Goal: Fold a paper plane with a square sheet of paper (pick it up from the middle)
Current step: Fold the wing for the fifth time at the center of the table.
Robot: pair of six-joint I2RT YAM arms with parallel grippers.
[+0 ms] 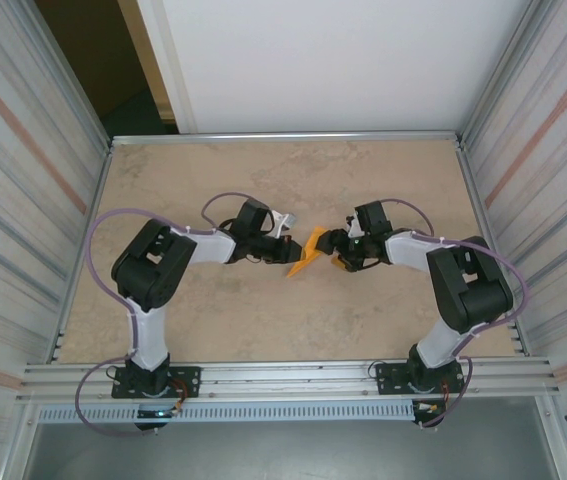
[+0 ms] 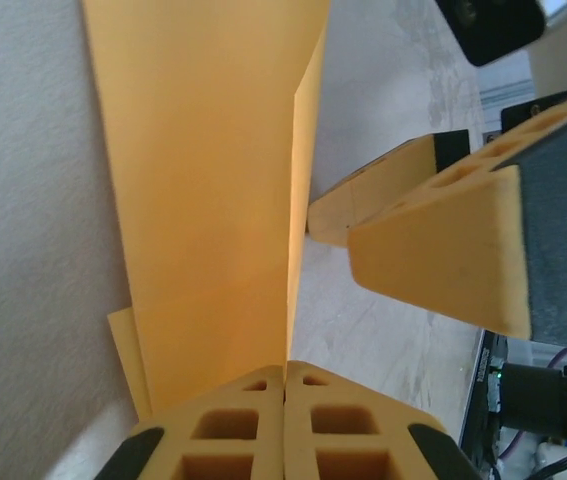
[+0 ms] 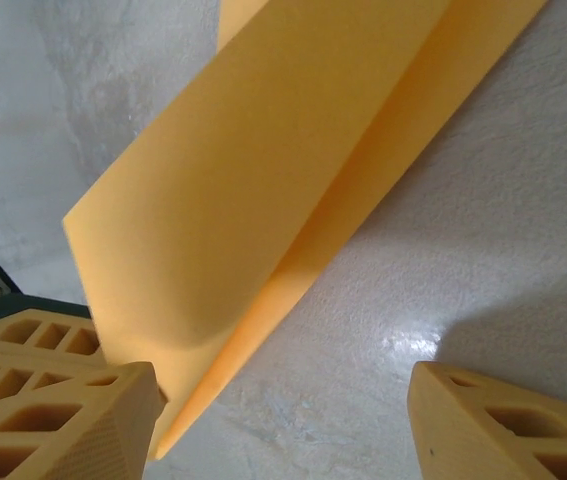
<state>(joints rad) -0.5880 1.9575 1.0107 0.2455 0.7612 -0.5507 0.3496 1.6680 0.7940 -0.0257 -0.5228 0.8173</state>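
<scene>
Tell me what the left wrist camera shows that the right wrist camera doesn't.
Left wrist view: the left end effector is shut and pinches the edge of the folded orange paper. The right end effector stands open beside the paper's crease.

Right wrist view: the right arm's own fingers are spread wide on either side of the paper's near corner. One flap is lifted off the table.

Both: the orange paper, folded lengthwise, on the pale table.
</scene>
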